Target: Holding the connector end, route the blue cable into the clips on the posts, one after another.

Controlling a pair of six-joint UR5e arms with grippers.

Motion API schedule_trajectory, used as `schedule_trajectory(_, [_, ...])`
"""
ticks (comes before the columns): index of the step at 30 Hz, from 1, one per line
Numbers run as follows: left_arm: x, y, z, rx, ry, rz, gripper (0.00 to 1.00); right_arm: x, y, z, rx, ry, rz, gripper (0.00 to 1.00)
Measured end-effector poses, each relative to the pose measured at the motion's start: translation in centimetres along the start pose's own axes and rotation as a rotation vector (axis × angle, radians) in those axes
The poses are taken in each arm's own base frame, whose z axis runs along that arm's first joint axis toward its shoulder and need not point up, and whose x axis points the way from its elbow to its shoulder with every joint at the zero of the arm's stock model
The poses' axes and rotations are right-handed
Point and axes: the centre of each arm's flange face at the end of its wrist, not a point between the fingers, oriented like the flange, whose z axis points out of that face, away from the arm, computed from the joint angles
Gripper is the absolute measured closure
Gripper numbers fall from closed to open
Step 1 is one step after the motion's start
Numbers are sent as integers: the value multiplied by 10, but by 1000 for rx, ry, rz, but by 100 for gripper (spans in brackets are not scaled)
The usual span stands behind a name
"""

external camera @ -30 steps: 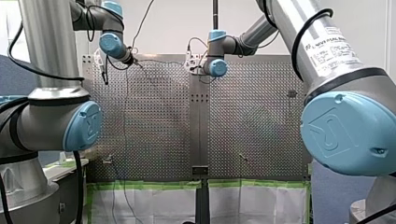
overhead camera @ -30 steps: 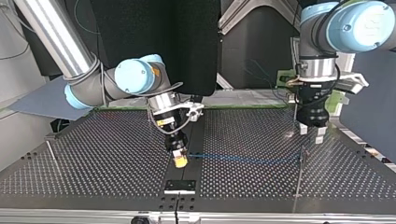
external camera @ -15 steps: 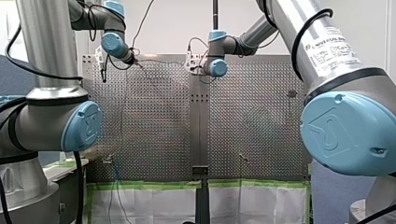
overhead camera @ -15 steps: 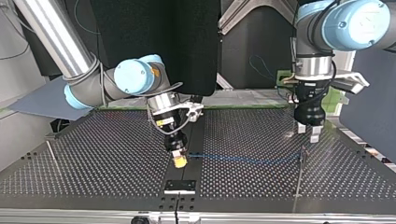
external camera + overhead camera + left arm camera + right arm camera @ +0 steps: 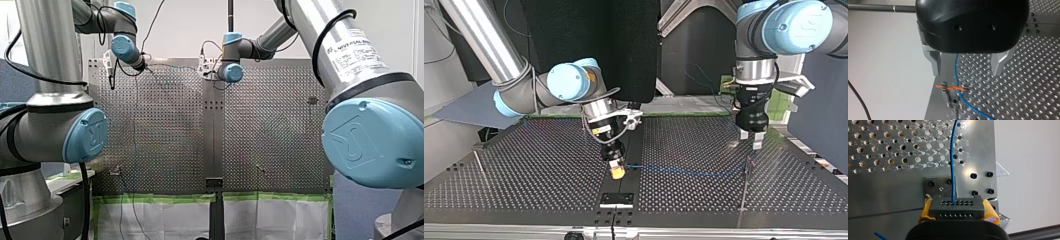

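Note:
In the top view the blue cable (image 5: 684,171) stretches just above the table from my right gripper (image 5: 616,171) to a clip (image 5: 749,165) on a thin post. My right gripper's yellow pads (image 5: 926,210) are shut on the black connector (image 5: 957,206), and the cable (image 5: 954,157) leaves its front face. My left gripper (image 5: 750,140) hangs above the clip post, with metal fingers (image 5: 935,62) open and nothing between them. Below the left gripper (image 5: 967,72), the cable (image 5: 958,82) passes the orange-marked clip (image 5: 953,87).
Another thin post (image 5: 479,161) stands at the top view's left. A black bracket (image 5: 616,199) sits on the table's middle strip near the edge. In the front view more posts (image 5: 259,168) (image 5: 312,100) rise from the perforated table (image 5: 170,125).
My left gripper has shifted a little toward the top view's left, coming over the clip post. My right gripper and the connector have stayed put.

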Motion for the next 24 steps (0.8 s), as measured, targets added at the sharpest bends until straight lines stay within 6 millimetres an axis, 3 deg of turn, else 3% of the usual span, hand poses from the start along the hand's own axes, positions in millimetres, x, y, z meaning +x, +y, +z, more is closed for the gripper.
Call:
schedule_trajectory(14, [6, -2, -1, -26, 19, 23, 0, -2, -2, 0, 2, -2, 1, 100])
schedule_trajectory(24, [8, -15, 6, 62, -18, 27, 0, -3, -3, 0, 4, -5, 1, 100])
